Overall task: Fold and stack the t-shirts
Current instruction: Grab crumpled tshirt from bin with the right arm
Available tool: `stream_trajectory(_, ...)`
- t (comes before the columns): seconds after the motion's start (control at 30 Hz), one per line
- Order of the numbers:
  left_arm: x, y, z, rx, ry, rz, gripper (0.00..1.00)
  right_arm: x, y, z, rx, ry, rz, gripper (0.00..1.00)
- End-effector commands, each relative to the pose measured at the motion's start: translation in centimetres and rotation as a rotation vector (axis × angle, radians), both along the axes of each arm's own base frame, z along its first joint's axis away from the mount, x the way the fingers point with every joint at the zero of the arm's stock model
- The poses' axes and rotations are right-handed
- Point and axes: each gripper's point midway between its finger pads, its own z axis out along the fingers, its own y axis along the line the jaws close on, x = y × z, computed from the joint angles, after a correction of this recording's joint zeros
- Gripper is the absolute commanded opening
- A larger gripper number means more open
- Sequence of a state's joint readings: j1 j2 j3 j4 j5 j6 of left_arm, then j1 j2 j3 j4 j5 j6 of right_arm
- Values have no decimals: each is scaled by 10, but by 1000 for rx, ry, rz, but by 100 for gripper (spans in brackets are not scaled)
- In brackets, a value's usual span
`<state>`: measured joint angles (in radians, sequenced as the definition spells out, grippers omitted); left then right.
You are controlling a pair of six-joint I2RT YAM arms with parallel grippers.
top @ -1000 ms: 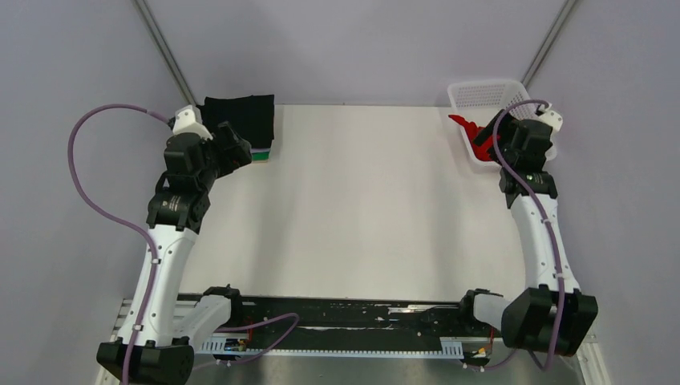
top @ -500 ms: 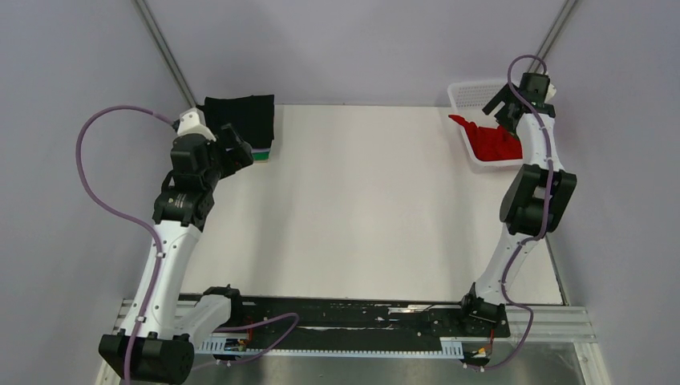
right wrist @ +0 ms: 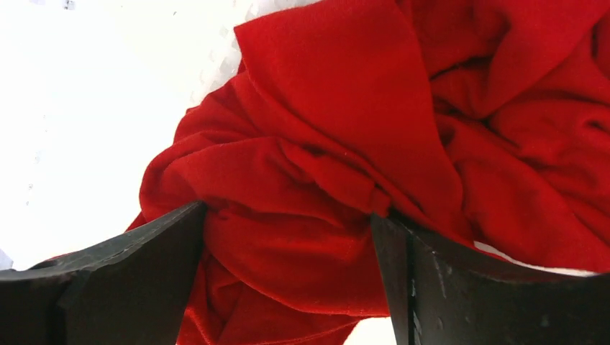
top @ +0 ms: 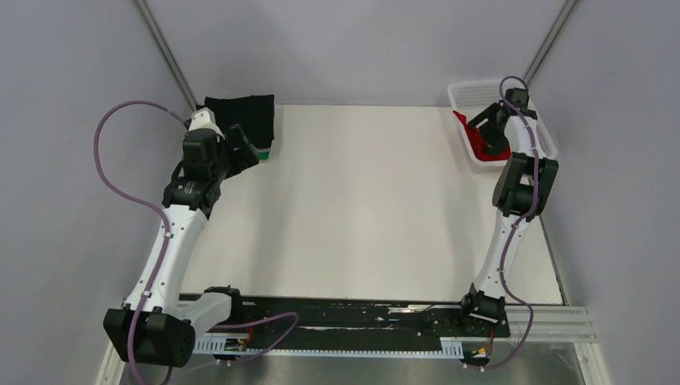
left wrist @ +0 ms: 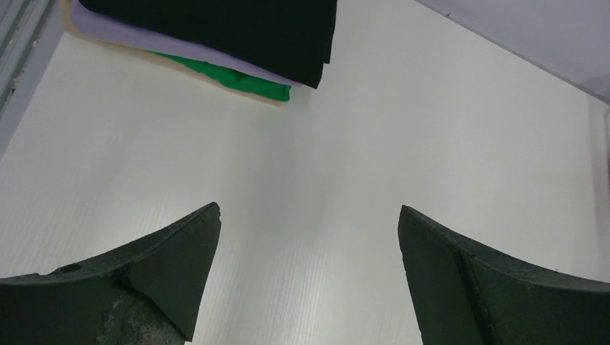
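Folded shirts are stacked far left; the red shirt lies crumpled in the basket, right gripper open around it, left gripper open, empty.

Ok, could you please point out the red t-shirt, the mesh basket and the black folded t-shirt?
red t-shirt [right wrist: 345, 144]: right wrist view, bunched middle.
mesh basket [top: 475, 94]: top external view, far wall.
black folded t-shirt [top: 240, 112]: top external view, top face.

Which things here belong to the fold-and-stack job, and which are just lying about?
Job: crumpled red t-shirt; folded stack of black t-shirt, lilac t-shirt, green t-shirt.
Lying about: white mesh basket holding the red one; table.
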<state>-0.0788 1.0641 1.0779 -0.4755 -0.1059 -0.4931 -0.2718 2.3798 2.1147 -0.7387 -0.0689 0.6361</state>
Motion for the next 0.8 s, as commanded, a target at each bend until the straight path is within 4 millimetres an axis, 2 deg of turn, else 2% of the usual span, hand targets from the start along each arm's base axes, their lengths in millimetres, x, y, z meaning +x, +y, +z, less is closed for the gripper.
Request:
stream_trajectory(0.0,7,-4,-3,-22,2,-9,100,12,9,-7,71,-30,6,84)
stream_trajectory(0.1,8,-6,-5,-28,14,-13,100,20,13,-8,82,-66,43,76)
stream_trajectory(0.13,8,-6,-6,-30,16,-13,100,23,13,-7,82,-77,50,69)
stream_trajectory(0.23,6,-6,-6,-37,16,-10,100,32,17,7,98,-136,89,37)
stream_trajectory(0.3,3,-6,-5,-38,14,-10,100,38,20,27,98,-200,130,9)
stream_trajectory(0.33,2,-6,-5,-37,15,-9,100,41,19,41,85,-235,140,1)
stream_trajectory(0.37,1,-6,-3,-37,8,-9,100,44,19,57,65,-271,153,0)
stream_trajectory(0.47,-3,-5,3,-37,-9,-6,100,46,11,125,-40,-409,167,0)
stream_trajectory(0.6,-7,-4,9,-40,-27,-5,100,31,6,227,-188,-587,184,0)
stream_trajectory(0.67,-9,-5,12,-43,-34,-7,100,16,16,281,-232,-690,227,0)
stream_trajectory(0.73,-11,-6,13,-51,-42,-9,100,-4,39,333,-268,-809,324,0)
stream_trajectory(0.77,-10,-7,14,-57,-48,-12,100,-21,56,365,-289,-879,378,0)
